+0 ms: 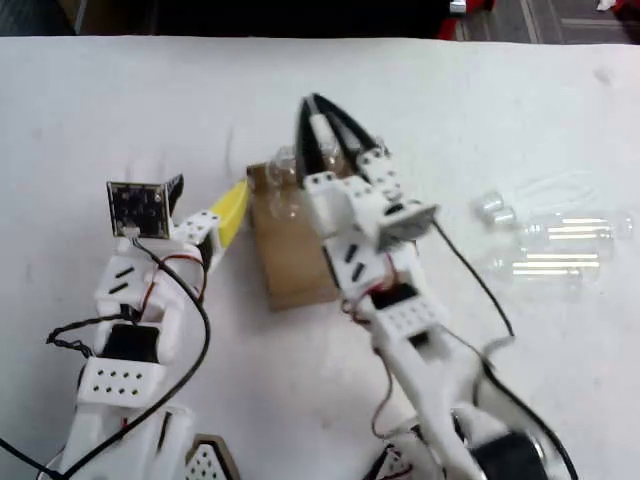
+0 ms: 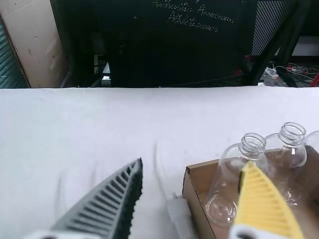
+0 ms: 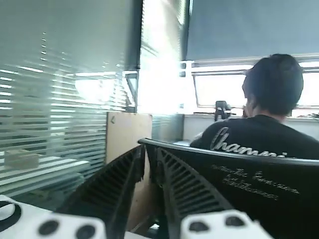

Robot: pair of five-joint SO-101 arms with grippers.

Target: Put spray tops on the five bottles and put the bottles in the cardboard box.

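The cardboard box (image 1: pixel 290 262) lies at mid-table, and its wall (image 2: pixel 192 185) is close to my left gripper. Clear open-necked bottles (image 1: pixel 285 168) stand in its far end; two necks (image 2: pixel 252 144) (image 2: pixel 291 134) carry no spray tops. A white piece (image 2: pixel 179 216), probably a spray top, lies on the table against the box's outer wall. My left gripper (image 2: pixel 193 164) (image 1: pixel 208 190) is open, its yellow finger (image 2: pixel 261 199) over the box edge and its grey finger (image 2: pixel 112 201) over the table. My right gripper (image 1: pixel 312 102) (image 3: pixel 151 149) hangs above the box's far end, raised and shut, holding nothing.
More clear bottles (image 1: pixel 550 250) lie on their sides on the white table (image 1: pixel 120 110) to the right of the right arm. Cables (image 1: pixel 470 270) trail from both arms. The far and left parts of the table are bare.
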